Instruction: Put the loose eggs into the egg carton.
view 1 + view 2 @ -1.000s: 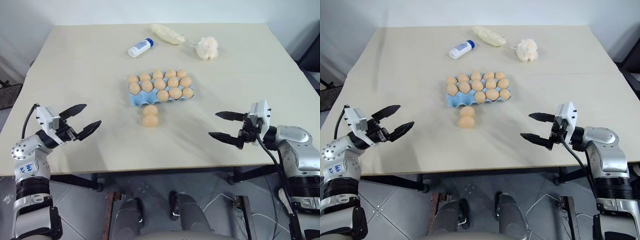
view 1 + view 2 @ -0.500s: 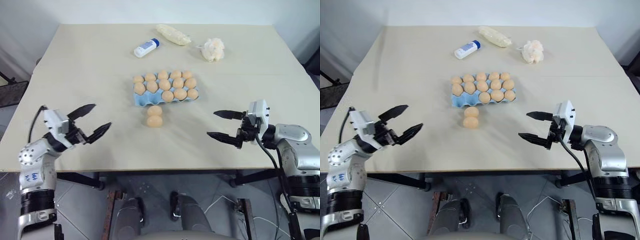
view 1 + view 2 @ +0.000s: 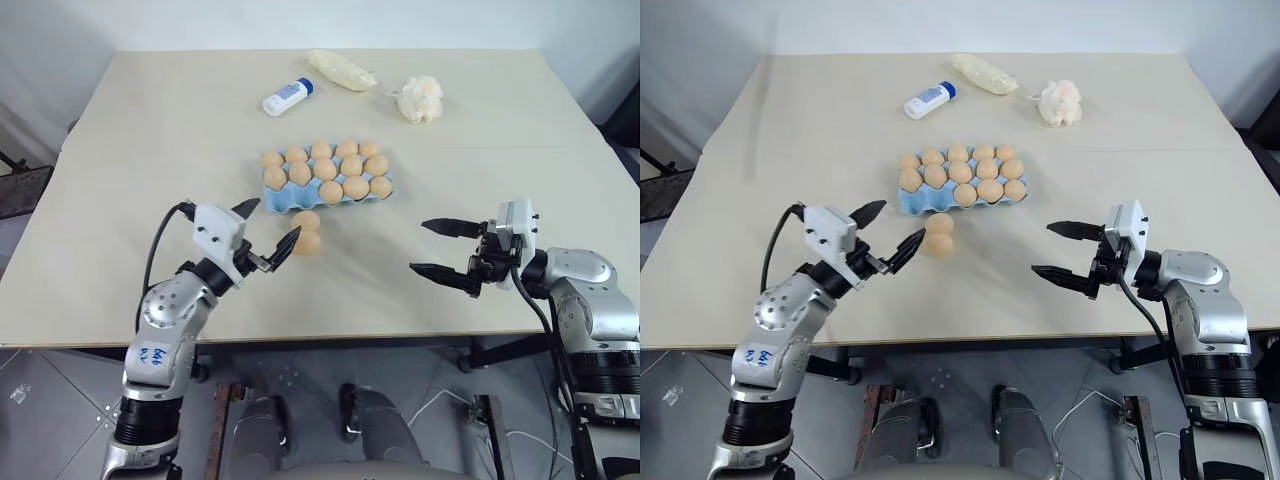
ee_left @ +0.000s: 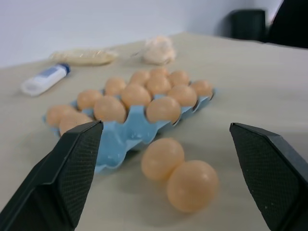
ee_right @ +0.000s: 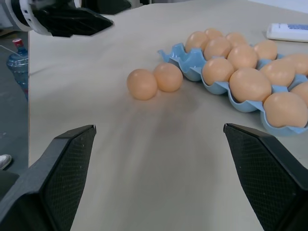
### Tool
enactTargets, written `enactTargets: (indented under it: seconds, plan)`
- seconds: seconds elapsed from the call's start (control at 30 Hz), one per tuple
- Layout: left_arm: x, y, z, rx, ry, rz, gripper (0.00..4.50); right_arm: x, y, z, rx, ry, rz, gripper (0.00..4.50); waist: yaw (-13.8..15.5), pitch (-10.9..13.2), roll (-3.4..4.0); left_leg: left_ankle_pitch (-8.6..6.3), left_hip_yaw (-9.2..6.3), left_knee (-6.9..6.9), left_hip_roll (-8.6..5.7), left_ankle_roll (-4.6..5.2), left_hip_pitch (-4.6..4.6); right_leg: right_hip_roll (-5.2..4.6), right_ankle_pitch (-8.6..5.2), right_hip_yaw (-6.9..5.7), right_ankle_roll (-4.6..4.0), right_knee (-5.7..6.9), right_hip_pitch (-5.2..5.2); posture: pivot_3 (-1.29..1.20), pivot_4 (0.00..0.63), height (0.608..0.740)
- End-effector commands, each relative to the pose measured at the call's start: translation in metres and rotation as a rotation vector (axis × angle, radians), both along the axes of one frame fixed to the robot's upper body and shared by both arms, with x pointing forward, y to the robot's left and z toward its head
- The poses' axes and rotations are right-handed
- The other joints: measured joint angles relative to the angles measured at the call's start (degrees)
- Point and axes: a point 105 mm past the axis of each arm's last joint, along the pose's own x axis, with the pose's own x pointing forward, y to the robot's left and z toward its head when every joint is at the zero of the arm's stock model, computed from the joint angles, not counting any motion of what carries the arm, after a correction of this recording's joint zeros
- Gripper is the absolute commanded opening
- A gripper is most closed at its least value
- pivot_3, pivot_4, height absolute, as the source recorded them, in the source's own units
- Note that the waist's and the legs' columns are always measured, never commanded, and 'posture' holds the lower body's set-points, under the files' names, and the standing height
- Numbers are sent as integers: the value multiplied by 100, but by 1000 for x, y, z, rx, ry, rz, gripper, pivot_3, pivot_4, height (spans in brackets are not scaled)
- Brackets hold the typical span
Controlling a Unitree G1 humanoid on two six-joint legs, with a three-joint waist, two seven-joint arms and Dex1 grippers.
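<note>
Two loose eggs (image 3: 306,232) are lying on the table (image 3: 150,150), touching each other, just in front of the near edge of the blue egg carton (image 3: 322,188). The carton is sitting near the middle of the table and is being filled with many eggs already. Empty cups are being seen at the near left corner of the carton, close to the two loose eggs.

The left gripper (image 3: 270,231) is being held just beside the loose eggs, with its fingers spread wide and nothing between them. In the left wrist view the two eggs are being framed between the open fingers (image 4: 67,168). The right gripper (image 3: 437,248) is being held well apart from the eggs, over the near right part of the table. Its fingers are spread wide too, and nothing is being gripped.

The step in hand seems to be the reach for a loose egg by the left gripper. Next, the open fingers need to be brought down around one egg only. A soft squeeze is being called for, so the shell is not cracked and the other egg is not bumped away.

A white bottle (image 3: 285,96) and a white wad (image 3: 419,98) are lying at the far side.
</note>
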Motion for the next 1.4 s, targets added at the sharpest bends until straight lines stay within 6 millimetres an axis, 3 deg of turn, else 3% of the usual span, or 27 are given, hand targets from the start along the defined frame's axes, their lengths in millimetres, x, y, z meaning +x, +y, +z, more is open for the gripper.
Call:
enactTargets:
  seconds: [0.03, 0.3, 0.8, 1.0, 1.4]
  plan:
    - [-1, -15, 2, 12, 22, 35, 4500, -1, 1, 13, -1, -38, 35, 4446, 0, 0, -1, 1, 0, 1, -3, 1, 0, 1, 0, 0, 1, 0, 0, 0, 150, 740]
    - [1, -27, -26, 99, 198, 47, 4500, -6, -1, 7, -29, -25, 96, 4446, 6, 1, -1, 2, -7, 2, -11, 3, 0, 12, 1, 2, 1, 0, 0, 0, 150, 740]
    - [14, -41, -41, 114, 344, 61, 4500, -9, -2, 8, -21, -24, 180, 4446, 9, 2, -3, 3, -11, 5, -19, 10, -1, -3, 3, 2, 6, 0, 2, 0, 150, 740]
    - [20, -44, -48, 135, 394, 52, 4500, 3, -2, 9, -26, -30, 167, 4446, 4, 2, -3, 4, -10, 10, -22, 13, -1, -2, 5, 3, 9, 1, 3, 0, 150, 740]
    - [31, -51, -50, 157, 388, 39, 4500, 3, -1, 9, -20, -37, 139, 4446, 11, 2, -3, 5, -11, 16, -23, 13, 0, -15, 8, 2, 13, 3, 6, 0, 150, 740]
